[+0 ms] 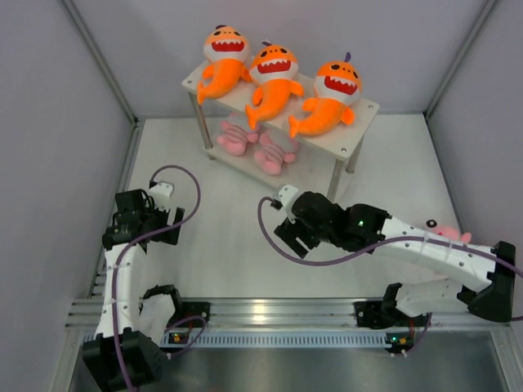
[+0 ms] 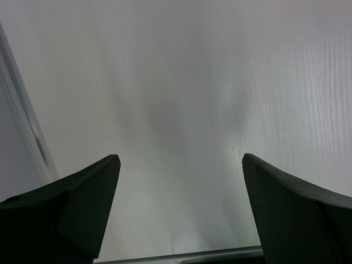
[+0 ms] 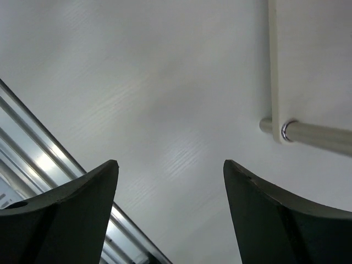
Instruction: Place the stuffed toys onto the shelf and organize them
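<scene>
The white shelf (image 1: 365, 114) stands at the back of the table. Three orange shark plushes lie side by side on its top tier: left (image 1: 222, 64), middle (image 1: 274, 80), right (image 1: 331, 98). Two pink striped plushes (image 1: 235, 139) (image 1: 274, 155) lie on the lower tier. A third pink plush (image 1: 446, 232) sits on the table at the far right, half hidden behind the right arm. My right gripper (image 1: 296, 238) (image 3: 170, 170) hovers open over bare table just in front of the shelf, holding nothing. My left gripper (image 1: 145, 233) (image 2: 181, 165) is open wide over the table at the left, also holding nothing.
A shelf corner (image 3: 308, 66) and one silver leg (image 3: 319, 136) show at the right of the right wrist view. The aluminium rail (image 1: 270, 314) runs along the near edge. Grey walls (image 1: 49, 122) close in the table on both sides.
</scene>
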